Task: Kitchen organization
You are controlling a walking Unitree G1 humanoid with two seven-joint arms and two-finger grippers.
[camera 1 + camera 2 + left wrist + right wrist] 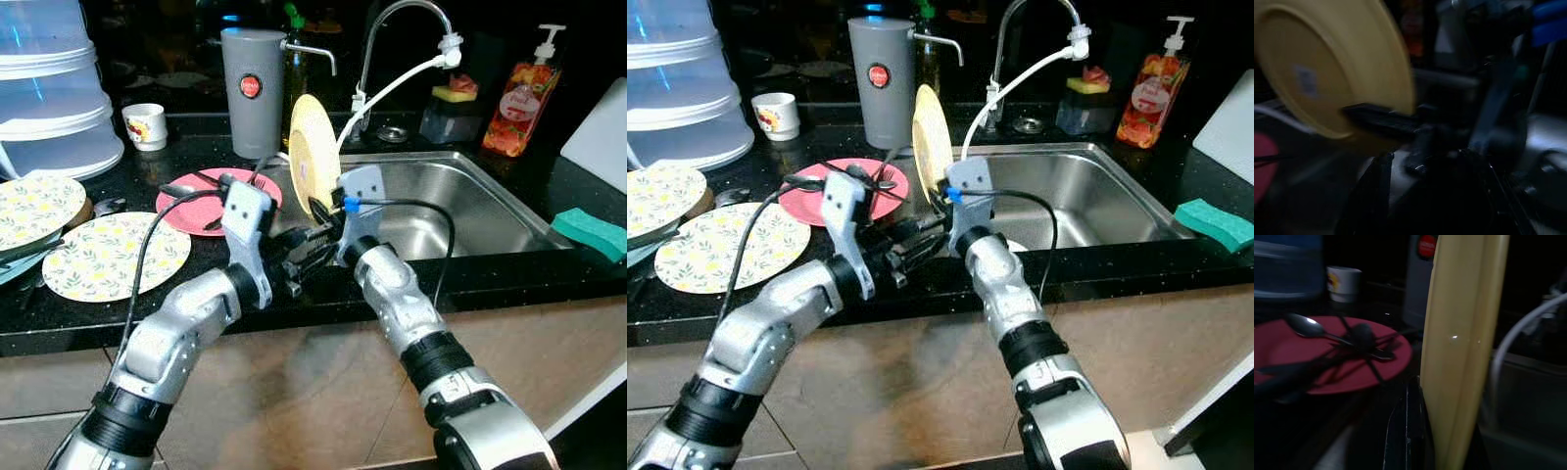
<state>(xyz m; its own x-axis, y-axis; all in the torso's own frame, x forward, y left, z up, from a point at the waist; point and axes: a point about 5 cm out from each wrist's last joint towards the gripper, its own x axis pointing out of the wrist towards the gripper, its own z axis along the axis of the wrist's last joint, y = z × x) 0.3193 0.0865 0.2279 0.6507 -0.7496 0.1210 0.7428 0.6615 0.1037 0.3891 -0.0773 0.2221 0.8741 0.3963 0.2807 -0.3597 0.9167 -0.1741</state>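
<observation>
The right gripper (pixel 323 213) holds a yellow plate (pixel 313 157) on edge, upright, at the near left corner of the steel sink (pixel 460 201). Its fingers are closed on the plate's lower rim; the right wrist view shows one black finger flat against the plate's face. The left gripper (pixel 304 262) reaches in from the left just below and beside that hold. In the left wrist view a black finger (pixel 1381 120) lies across the plate's lower edge, but I cannot tell whether the left fingers are closed on it or only near it.

On the dark surface (pixel 294 299) to the left lie a red plate (pixel 217 201) carrying a spoon and dark utensils, and two patterned plates (pixel 113 255), one partly overlapping the other. A grey canister (pixel 252 93) stands behind the yellow plate, with a small cup (pixel 145 125) to its left. A faucet (pixel 397 39) with a white hose arches over the sink; a soap bottle (pixel 522 98) stands at the rear right and a green sponge (pixel 590 233) on the right rim.

Risk assessment: the plate is held by a narrow grip at its rim, so it could pivot or slip and strike the sink edge. The two grippers are crowded together, and a handover here could end in a finger collision or a release before the other grip is secure. The hose hangs just beside the plate and could snag it.
</observation>
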